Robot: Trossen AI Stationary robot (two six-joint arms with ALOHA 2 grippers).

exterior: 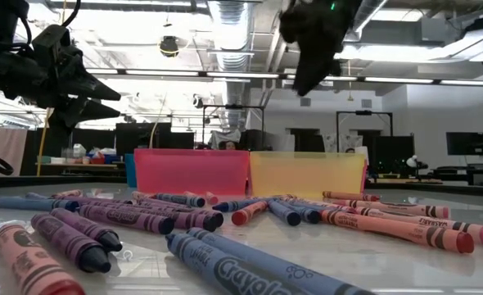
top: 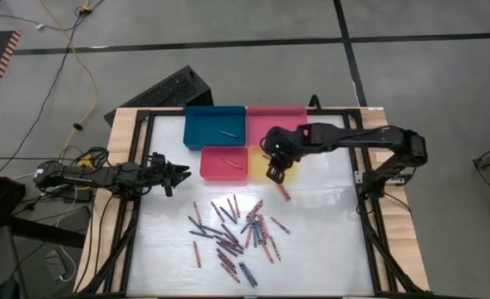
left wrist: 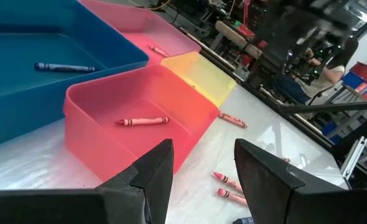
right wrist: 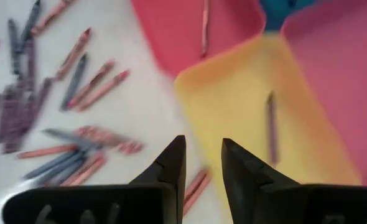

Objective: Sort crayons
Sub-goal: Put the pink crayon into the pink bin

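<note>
Now, by the yellow tray [top: 260,158]:
Right end effector [top: 276,173]: up above its near edge, fingers a little apart, nothing in them.
Purple crayon [right wrist: 271,127]: lying inside it.
Red tray [top: 222,164]: touching its side, one red crayon [left wrist: 142,121] inside.
Crayons [top: 232,231]: a loose pile on the worktop [top: 320,241], nearer the front.
Left end effector [top: 183,174]: left of the red tray, wide apart, empty.

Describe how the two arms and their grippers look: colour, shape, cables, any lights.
Both arms are black, built of jointed links. Each ends in two dark, wedge-shaped fingers tapering to tips, as on the left gripper and the right gripper. Black cables trail beside the left arm. The right arm shows a small green light near its wrist.
</note>
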